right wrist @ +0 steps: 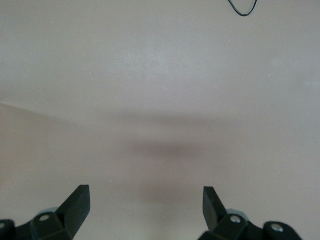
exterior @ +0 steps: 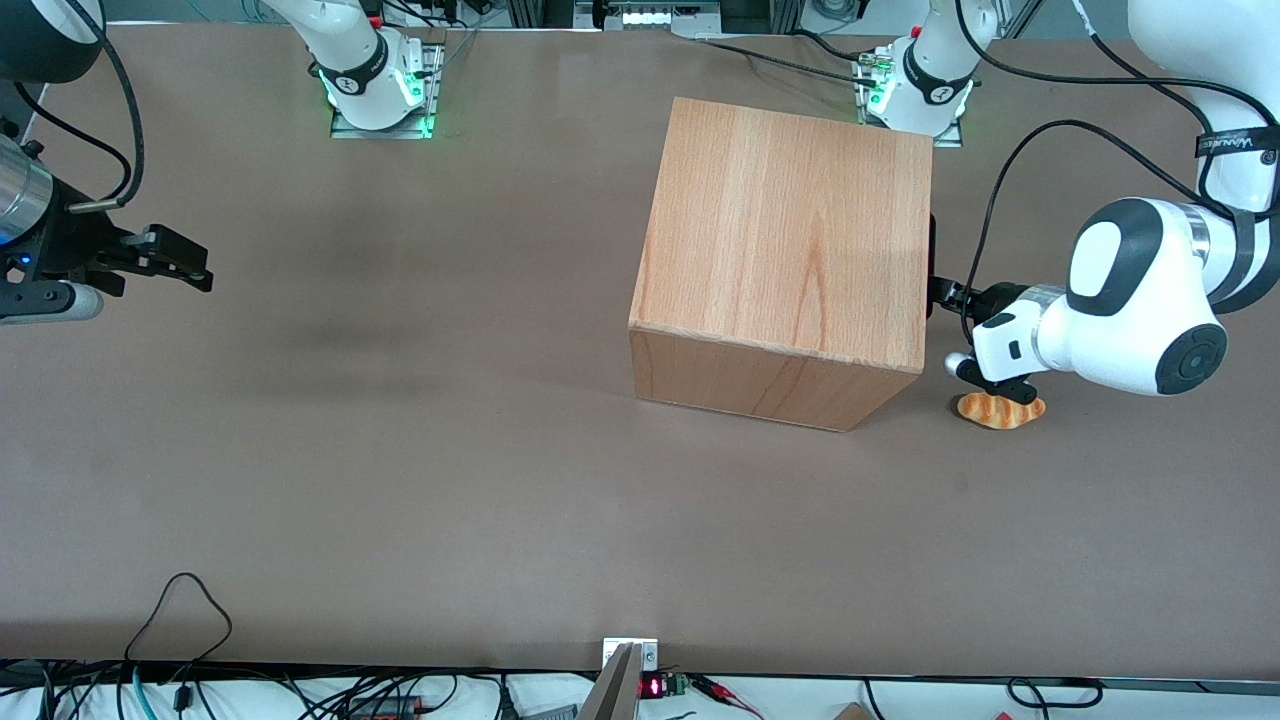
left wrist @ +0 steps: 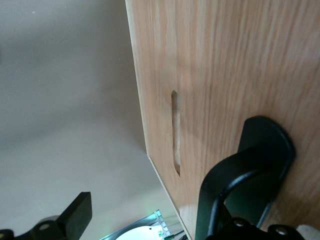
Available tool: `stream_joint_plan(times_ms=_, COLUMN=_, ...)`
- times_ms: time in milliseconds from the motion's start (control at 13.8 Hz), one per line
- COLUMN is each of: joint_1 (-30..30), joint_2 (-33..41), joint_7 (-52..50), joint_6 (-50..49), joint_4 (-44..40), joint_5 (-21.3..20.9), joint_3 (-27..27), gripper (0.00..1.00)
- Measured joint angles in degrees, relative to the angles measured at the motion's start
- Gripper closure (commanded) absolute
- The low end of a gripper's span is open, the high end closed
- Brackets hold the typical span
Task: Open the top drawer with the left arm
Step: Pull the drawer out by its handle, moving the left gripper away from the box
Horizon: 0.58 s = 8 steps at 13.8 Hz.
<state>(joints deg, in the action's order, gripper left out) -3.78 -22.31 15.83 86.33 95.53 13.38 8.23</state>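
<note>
We find the gripper [exterior: 945,295] against the top drawer [left wrist: 235,75] front, fingers spread, holding nothing, one finger [left wrist: 245,170] hooked in the handle. Drawer shut in the cabinet [exterior: 790,250].

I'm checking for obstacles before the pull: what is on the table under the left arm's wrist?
A bread-shaped toy lies under the left arm, whose gripper is at the cabinet front. Part of it is covered.

Bright, even overhead light, soft shadows; the wrist close-up looks perhaps slightly blurred.
</note>
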Motion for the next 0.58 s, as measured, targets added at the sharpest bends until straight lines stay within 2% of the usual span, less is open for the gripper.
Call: stream_joint_plan(times_ms=580, joint_1=-3.3, joint_2=0.2, joint_7=0.6, joint_6=3.5, joint_4=-0.1, joint_5=-0.5, joint_3=-0.4, gripper=0.00)
